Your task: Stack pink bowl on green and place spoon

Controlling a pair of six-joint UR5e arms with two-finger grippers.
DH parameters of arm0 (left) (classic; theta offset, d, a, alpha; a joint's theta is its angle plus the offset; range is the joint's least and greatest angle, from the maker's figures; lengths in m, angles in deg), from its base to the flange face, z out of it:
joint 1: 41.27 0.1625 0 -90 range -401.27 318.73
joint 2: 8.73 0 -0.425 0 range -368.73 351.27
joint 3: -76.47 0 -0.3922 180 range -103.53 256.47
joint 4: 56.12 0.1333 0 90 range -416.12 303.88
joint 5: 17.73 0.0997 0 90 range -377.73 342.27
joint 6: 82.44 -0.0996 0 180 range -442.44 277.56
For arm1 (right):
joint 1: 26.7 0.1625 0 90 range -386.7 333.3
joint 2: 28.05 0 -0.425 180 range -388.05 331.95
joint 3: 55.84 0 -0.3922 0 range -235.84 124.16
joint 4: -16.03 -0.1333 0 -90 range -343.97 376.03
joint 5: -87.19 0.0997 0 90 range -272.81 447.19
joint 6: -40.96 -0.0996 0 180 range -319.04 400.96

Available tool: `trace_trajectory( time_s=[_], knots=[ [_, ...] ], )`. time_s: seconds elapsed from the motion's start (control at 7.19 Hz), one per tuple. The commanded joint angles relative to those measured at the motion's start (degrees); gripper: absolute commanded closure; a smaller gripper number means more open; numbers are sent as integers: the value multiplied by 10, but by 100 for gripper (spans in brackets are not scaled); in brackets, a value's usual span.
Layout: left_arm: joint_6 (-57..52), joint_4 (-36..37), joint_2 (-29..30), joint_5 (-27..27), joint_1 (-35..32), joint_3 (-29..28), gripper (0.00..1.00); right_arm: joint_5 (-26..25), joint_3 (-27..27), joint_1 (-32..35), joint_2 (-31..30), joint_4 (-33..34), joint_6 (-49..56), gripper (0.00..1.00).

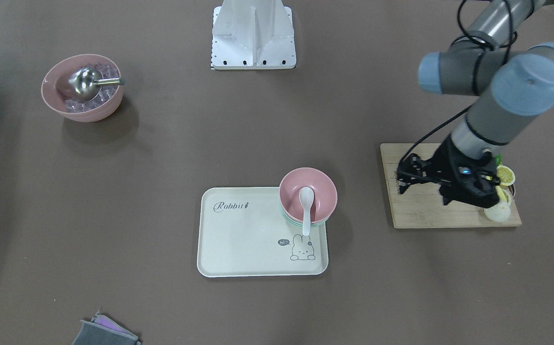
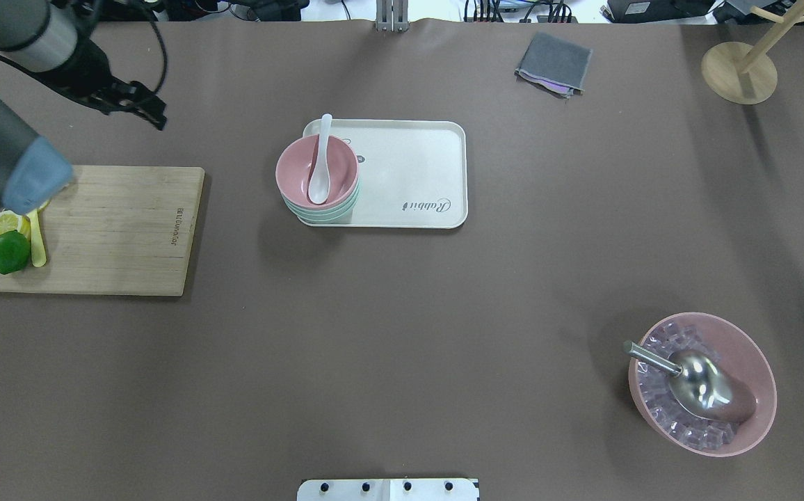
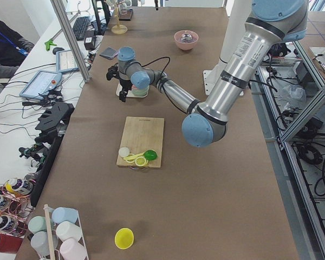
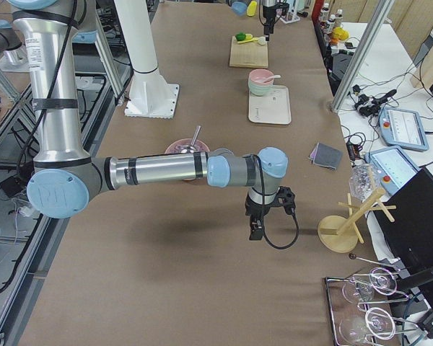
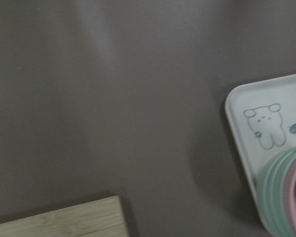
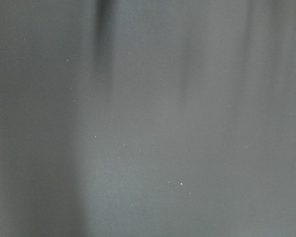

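Pink bowl [image 1: 321, 190]: plain dusty pink. Green bowl [image 2: 322, 214]: pale mint. Spoon [image 1: 306, 211]: white. Tray [image 1: 238, 235]: cream, grey rabbit drawing, script lettering. Table [image 1: 162, 191]: dull brown. Cutting board [image 1: 421, 211]: light wood grain. My left arm [image 1: 497, 117]: grey, blue caps.

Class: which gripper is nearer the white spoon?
Left. The left gripper hovers between cutting board and tray, near the spoon; the right gripper hangs far off, past the ice bowl.

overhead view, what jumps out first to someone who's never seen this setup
The pink bowl, nested on a stack of green bowls with a white spoon resting in it, sits on the left end of the rabbit tray, upper middle. At the lower right, a larger pink bowl holds ice cubes and a metal scoop. On the left, a wooden cutting board carries a lime and a lemon slice.
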Motion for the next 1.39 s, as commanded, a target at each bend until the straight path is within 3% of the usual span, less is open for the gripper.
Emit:
trace_trajectory(
  time_s=[0.0,0.42,0.56,0.7,1.25],
  knots=[
    [-239,81,-70,-29,-116,16,0,1,-1,0,-1,0,0,0],
    [-422,135,-138,-39,-230,-16,0,0,0,0,1,0,0,0],
    [-421,115,-196,-42,-236,-24,0,0,0,0,0,0,0,0],
    [-420,100,-196,-31,-235,-74,0,1,0,0,0,0,0,0],
    [-414,96,-253,-36,-289,-47,0,14,-12,15,-18,5,2,0]
  ],
)
